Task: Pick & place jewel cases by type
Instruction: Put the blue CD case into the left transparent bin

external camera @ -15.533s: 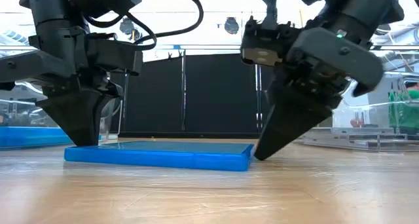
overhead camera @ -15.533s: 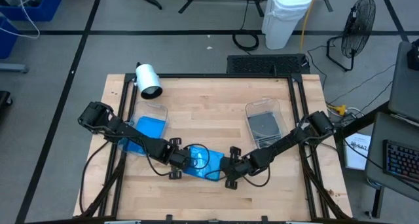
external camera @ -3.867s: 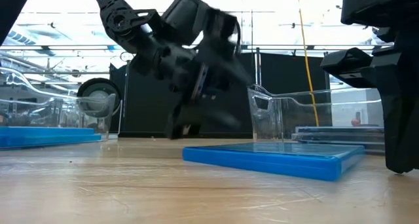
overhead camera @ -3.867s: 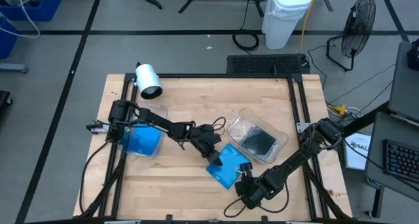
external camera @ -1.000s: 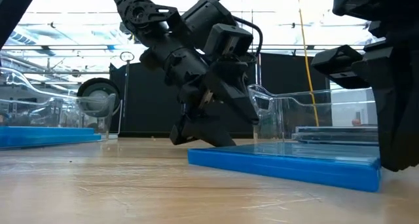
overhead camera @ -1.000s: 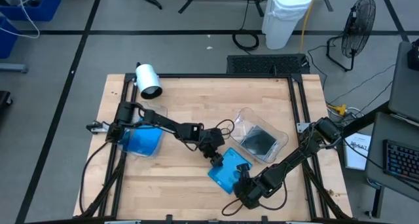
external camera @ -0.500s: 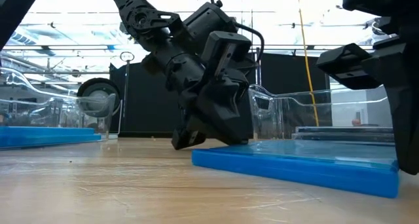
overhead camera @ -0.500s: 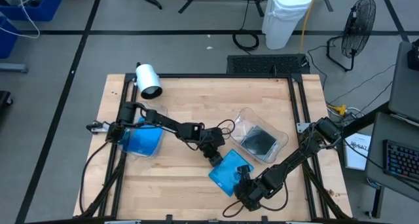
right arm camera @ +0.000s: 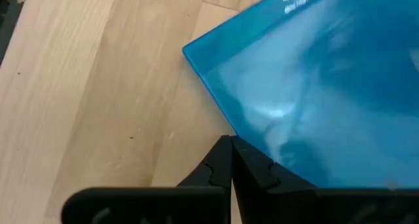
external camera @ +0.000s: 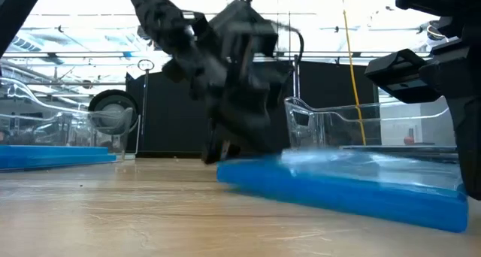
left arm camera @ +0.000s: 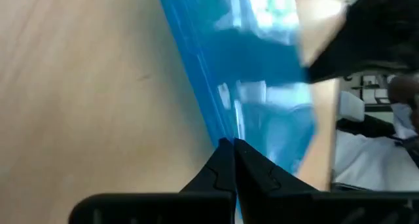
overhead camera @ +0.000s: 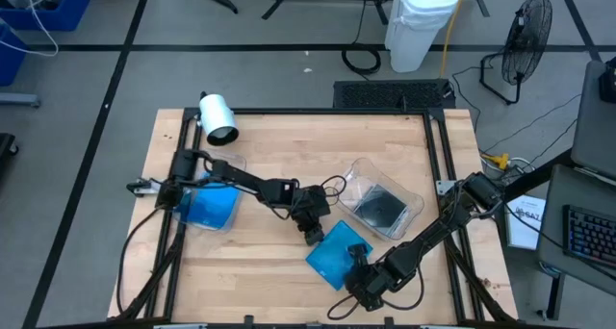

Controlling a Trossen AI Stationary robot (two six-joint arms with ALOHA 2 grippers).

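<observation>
One bright blue jewel case (overhead camera: 339,252) lies flat on the wooden table between my two grippers, turned corner-on like a diamond. My left gripper (overhead camera: 313,236) is shut at its far-left edge. My right gripper (overhead camera: 354,269) is shut at its near edge. In the low view the blue jewel case (external camera: 338,188) fills the right half, with my left gripper (external camera: 225,153) blurred behind it. More blue cases lie in a clear tub (overhead camera: 207,202) at the left, and dark ones in a clear tub (overhead camera: 383,204) at the right. My left gripper sets its shut fingertips (left arm camera: 222,160) against the case's thin side edge (left arm camera: 211,112), coming slanting down from the table's far left. The case lies on the table. My right gripper sets its shut fingertips (right arm camera: 222,160) against the case's side edge (right arm camera: 219,112) a little way from a corner (right arm camera: 186,52), slanting down from the near right.
A white cylinder-shaped camera (overhead camera: 218,117) stands at the table's far left corner. Black frame rails (overhead camera: 438,156) run along the table's sides. Bare wood lies at the near left (overhead camera: 241,281) and in the far middle.
My left gripper has shut its fingers at the case's far-left edge and turned a lot. In the low view the blue case has moved well to the right and turned. My right gripper has moved across the table and risen a little.
</observation>
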